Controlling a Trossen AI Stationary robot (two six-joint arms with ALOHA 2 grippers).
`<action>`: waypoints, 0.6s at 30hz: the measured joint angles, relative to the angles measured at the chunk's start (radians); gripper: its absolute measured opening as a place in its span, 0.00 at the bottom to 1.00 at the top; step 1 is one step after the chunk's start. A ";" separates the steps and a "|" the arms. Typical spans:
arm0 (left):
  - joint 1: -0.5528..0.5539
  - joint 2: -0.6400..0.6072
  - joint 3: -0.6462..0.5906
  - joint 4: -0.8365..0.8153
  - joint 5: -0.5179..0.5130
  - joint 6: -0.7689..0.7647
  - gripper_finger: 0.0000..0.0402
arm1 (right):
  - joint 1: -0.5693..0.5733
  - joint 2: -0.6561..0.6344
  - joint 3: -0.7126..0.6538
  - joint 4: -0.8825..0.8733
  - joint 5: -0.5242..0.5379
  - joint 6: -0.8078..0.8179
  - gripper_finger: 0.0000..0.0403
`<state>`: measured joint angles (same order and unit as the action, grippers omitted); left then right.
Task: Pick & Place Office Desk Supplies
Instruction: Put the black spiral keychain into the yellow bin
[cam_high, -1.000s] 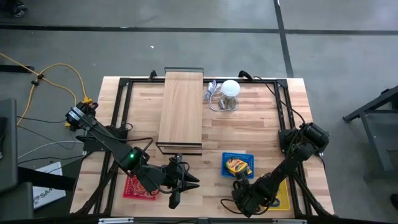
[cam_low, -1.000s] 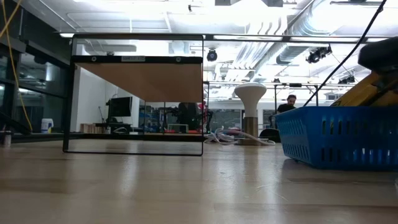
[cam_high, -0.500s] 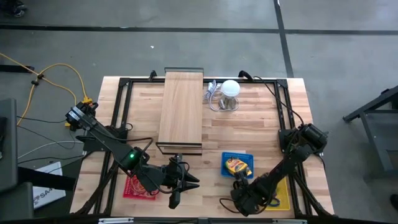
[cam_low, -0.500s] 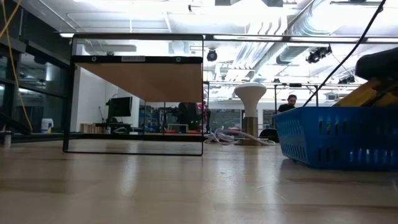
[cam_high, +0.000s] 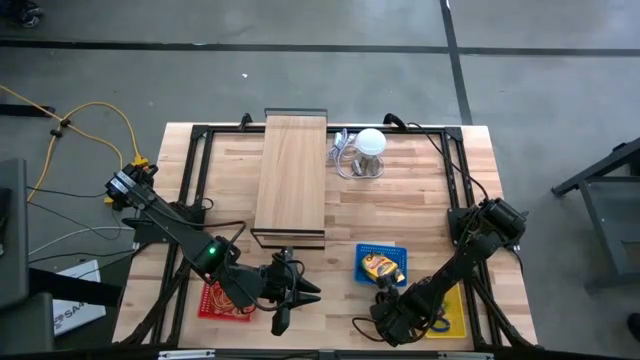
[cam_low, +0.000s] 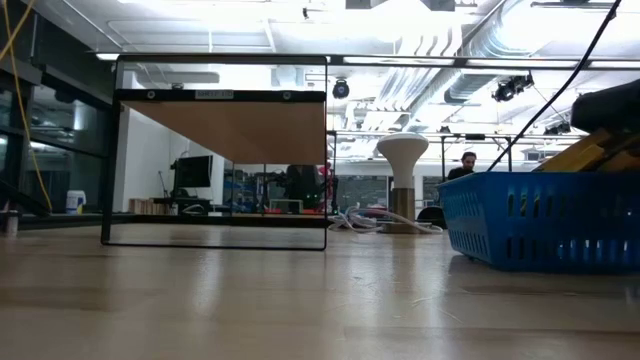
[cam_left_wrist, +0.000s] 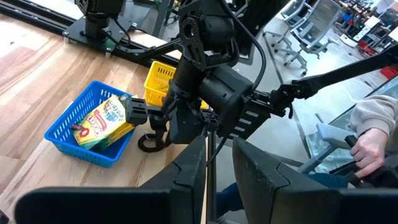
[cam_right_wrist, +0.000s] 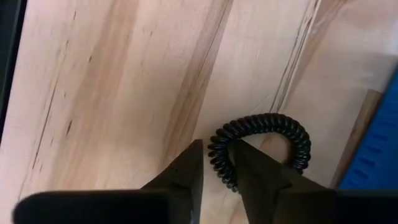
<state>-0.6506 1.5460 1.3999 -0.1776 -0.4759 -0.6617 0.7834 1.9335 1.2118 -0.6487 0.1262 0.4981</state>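
Two tools at the counter's (cam_high: 400, 215) near edge, one low at a black coil.

Right tool (cam_right_wrist: 216, 163) straddles the black coiled band (cam_right_wrist: 261, 146) lying on the counter just beside the blue basket (cam_high: 383, 265), fingers narrowly apart on either side of the coil, not clamped. That basket holds a yellow printed pack (cam_left_wrist: 102, 119); its lettering is unreadable. A yellow basket (cam_left_wrist: 163, 81) sits to its right. Left tool (cam_left_wrist: 214, 165) hovers beside a red basket (cam_high: 222, 299), fingers slightly parted, empty. A person's hand (cam_left_wrist: 367, 146) shows beyond the counter.
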 joint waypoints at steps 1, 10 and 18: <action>0.000 0.000 0.000 0.000 0.000 0.000 0.19 | 0.000 0.000 0.000 0.000 0.000 0.000 0.17; 0.000 0.000 0.000 0.000 0.000 0.000 0.19 | 0.000 0.000 0.000 0.000 0.000 0.002 0.04; 0.000 0.000 0.000 0.000 0.000 0.000 0.19 | 0.009 -0.008 -0.002 -0.002 0.006 0.010 0.04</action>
<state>-0.6506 1.5463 1.4001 -0.1780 -0.4759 -0.6617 0.7925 1.9259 1.2102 -0.6508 0.1324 0.5079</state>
